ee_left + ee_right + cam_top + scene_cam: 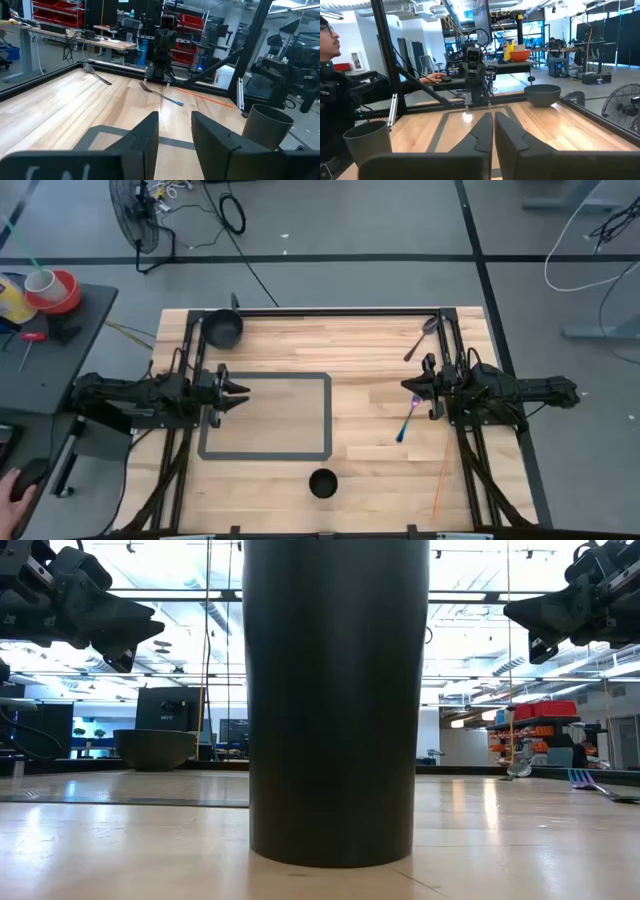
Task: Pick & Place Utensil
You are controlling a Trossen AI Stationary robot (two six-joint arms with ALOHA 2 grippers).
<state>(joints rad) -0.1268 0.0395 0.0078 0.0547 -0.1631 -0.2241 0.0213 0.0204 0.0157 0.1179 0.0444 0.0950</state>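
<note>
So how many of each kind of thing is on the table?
Forks: 1
Spoons: 1
Bowls: 1
Cups: 1
Mats: 1
Orange sticks: 1
Total: 6

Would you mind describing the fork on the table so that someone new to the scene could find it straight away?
Start from the wooden table and go to the right gripper at its right side. The fork lies flat on the wood just in front of that gripper, towards the table's near edge. Its blue-to-purple iridescent colour sets it apart from the plain grey spoon lying nearer the far right corner.
</note>
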